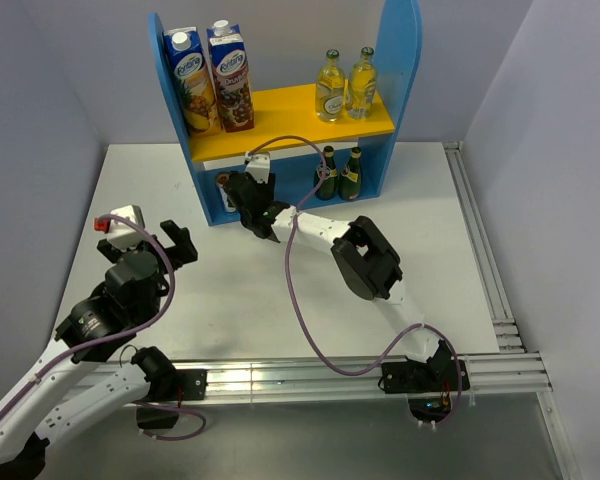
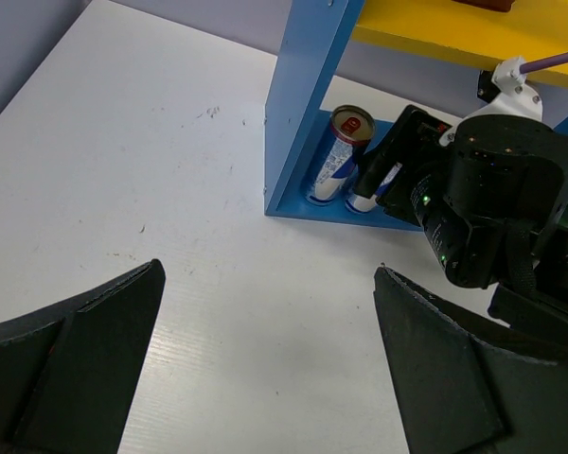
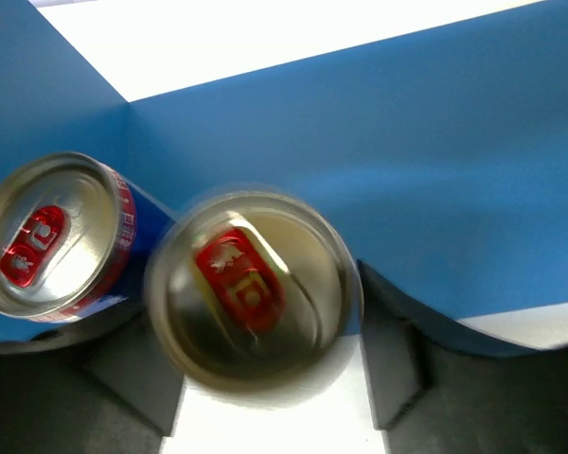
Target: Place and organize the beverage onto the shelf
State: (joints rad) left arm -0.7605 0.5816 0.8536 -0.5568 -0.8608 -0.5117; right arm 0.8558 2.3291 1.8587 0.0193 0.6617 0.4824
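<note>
Left claw (image 2: pixel 267 274) gapes wide and empty over the white counter (image 2: pixel 123 142). Ahead, right claw (image 2: pixel 379 178) straddles an upright can (image 3: pixel 256 293), red top up, in the shelf (image 1: pixel 400 60) bottom bay; whether it grips is unclear. A second can (image 3: pixel 52 236) stands upright just to its left. Green bottles (image 1: pixel 338 175) stand to its right, yellow bottles (image 1: pixel 345 85) above. Grey walls (image 1: pixel 60 80) behind.

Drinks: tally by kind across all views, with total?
Yellowish bottles: 2
Green bottles: 2
Cans: 2
Cartons: 2
Total: 8
</note>
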